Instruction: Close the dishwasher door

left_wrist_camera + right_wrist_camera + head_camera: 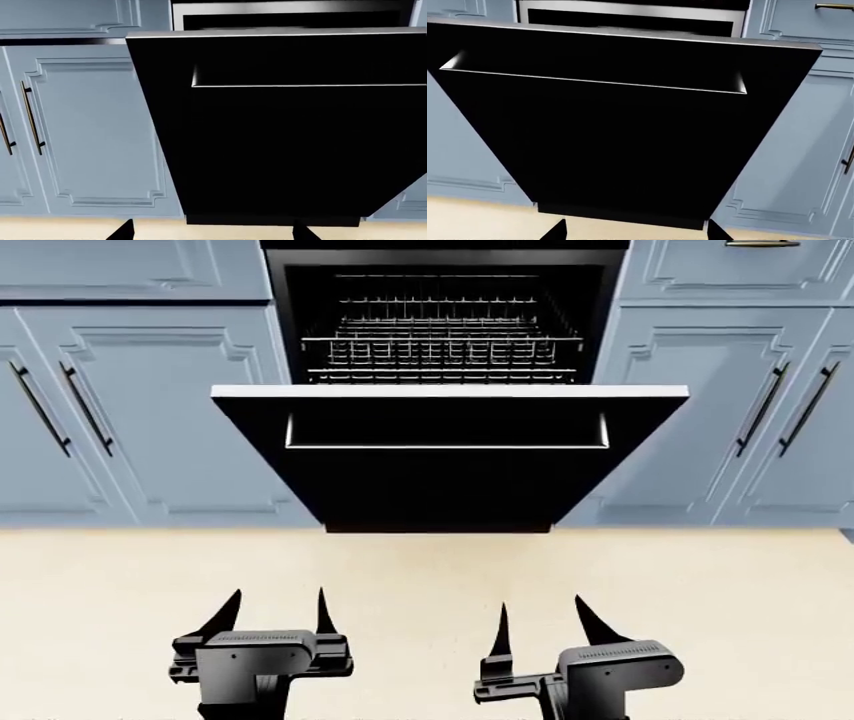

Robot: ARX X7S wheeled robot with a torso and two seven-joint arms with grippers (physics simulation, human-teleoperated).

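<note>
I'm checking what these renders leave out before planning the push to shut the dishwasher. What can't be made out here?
- Lower rack and tub floor: head view, hidden behind the tilted glossy black dishwasher door.
- Door's right side: left wrist view, cut off by the frame edge.
- Both end effectors: wrist views show only dark fingertips at the frame edge; the head view shows left and right open.
- Countertop: no view shows it.
</note>
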